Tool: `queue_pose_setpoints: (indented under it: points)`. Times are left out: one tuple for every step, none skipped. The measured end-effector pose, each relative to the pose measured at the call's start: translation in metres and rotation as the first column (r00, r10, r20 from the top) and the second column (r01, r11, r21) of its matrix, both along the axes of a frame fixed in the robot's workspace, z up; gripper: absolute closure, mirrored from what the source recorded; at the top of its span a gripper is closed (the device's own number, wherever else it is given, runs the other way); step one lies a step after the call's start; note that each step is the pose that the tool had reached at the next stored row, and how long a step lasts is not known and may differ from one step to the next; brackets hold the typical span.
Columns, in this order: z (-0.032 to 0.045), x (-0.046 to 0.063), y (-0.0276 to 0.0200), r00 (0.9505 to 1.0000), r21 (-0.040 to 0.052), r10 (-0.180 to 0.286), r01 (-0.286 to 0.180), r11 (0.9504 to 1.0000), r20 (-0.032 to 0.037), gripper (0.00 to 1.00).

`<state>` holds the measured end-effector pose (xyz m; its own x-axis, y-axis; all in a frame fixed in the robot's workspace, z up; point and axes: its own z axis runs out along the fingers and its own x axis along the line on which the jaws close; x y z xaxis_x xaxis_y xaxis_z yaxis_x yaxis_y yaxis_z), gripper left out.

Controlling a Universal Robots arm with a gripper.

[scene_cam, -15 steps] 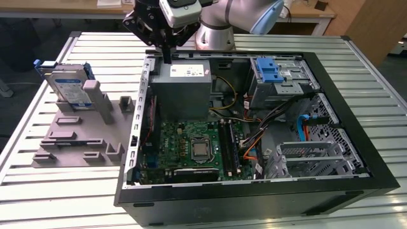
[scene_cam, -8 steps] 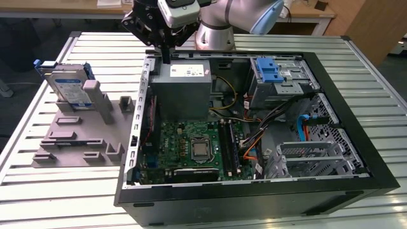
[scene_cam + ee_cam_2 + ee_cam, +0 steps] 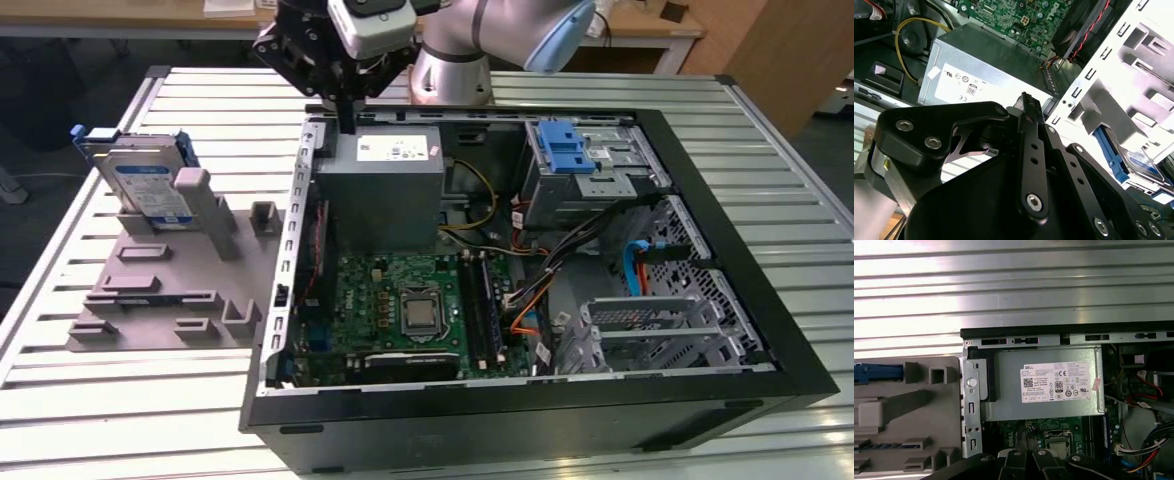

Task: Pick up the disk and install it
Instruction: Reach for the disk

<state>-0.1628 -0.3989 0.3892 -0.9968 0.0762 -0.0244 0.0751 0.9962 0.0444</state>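
Exterior view: black gripper (image 3: 350,120) jaws pressed together, empty, tip just above large grey power-supply box (image 3: 380,190) inside open black computer case (image 3: 534,405). Flat silver blue-bracketed disk (image 3: 140,180) stands upright in grey plastic fixture (image 3: 160,300), on the exterior view's left of the case.

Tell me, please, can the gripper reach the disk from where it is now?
Probably yes. The disk stands upright in the grey holder outside the computer case, with its top edge uncovered. The gripper hangs above the power supply, and nothing rises between them.
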Motion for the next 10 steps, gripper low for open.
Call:
queue_pose_setpoints:
  points:
    - [0.0000, -0.0002, 0.0000, 1.0000, 0.0000, 0.000, 0.000, 1.0000, 0.0000, 0.89]
    - [-0.0001, -0.0005, 0.0000, 1.0000, 0.0000, 0.000, 0.000, 1.0000, 0.0000, 0.89]
    - [-0.0001, -0.0007, 0.0000, 1.0000, 0.0000, 0.000, 0.000, 1.0000, 0.0000, 0.89]
    - [-0.0001, -0.0009, 0.0000, 1.0000, 0.0000, 0.000, 0.000, 1.0000, -0.0001, 0.89]
    - [-0.0001, -0.0012, 0.0000, 1.0000, 0.0000, 0.000, 0.000, 1.0000, 0.0000, 0.89]
    - [-0.0001, -0.0015, 0.0000, 1.0000, 0.0000, 0.000, 0.000, 1.0000, -0.0001, 0.89]
    - [-0.0002, -0.0017, 0.0000, 1.0000, 0.0000, 0.000, 0.000, 1.0000, 0.0000, 0.89]
    - [-0.0002, -0.0020, 0.0000, 1.0000, 0.0000, 0.000, 0.000, 1.0000, 0.0000, 0.89]
    - [-0.0002, -0.0022, 0.0000, 1.0000, 0.0000, 0.000, 0.000, 1.0000, 0.0000, 0.89]
    - [-0.0002, -0.0025, 0.0000, 1.0000, 0.0000, 0.000, 0.000, 1.0000, 0.0000, 0.89]
